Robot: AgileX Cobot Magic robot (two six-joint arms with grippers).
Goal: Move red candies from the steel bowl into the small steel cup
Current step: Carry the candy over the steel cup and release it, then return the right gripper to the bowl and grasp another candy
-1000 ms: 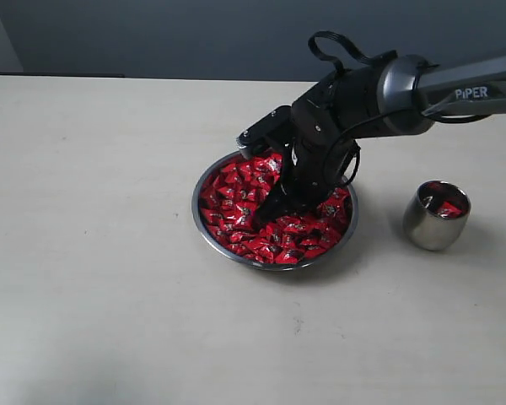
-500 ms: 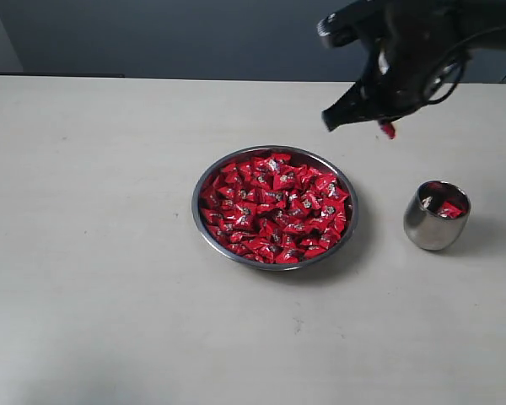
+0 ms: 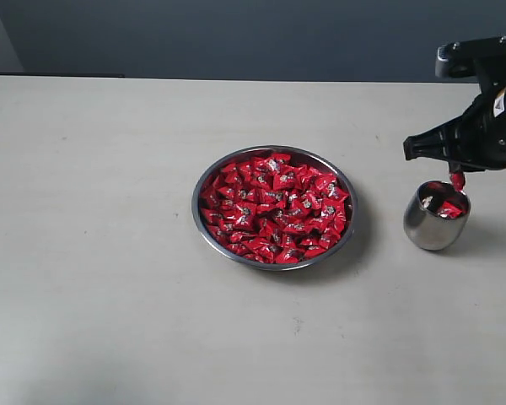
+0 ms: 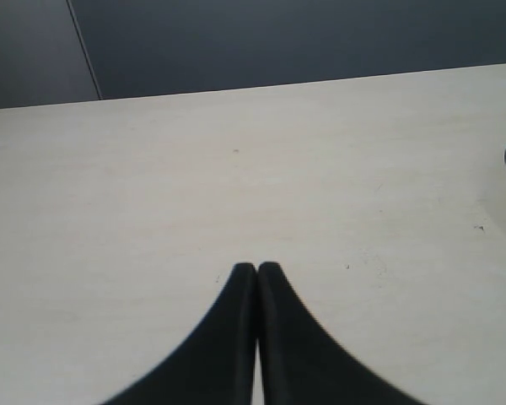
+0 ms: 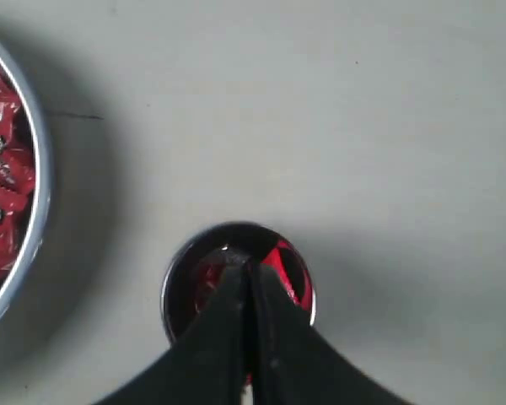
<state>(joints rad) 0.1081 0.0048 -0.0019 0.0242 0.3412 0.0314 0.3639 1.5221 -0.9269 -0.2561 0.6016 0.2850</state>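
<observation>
Within the last second the right gripper (image 3: 456, 171) has been carried from the steel bowl (image 3: 199, 224) to just above the small steel cup (image 3: 434, 226) at the bowl's 3 o'clock. Its jaws are clamped on one red candy (image 3: 457, 180), so release is judged next. The other red candies (image 3: 274, 207) lie heaped in the bowl. The dangling candy is shown by the exterior and right wrist views; the left gripper (image 4: 257, 272), closed and empty, only by its wrist view.

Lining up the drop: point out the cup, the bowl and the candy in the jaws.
cup (image 3: 426, 232): exterior view, outer wall.
bowl (image 3: 195, 205): exterior view, left rim.
candy (image 3: 457, 180): exterior view, red end hanging over the cup.
</observation>
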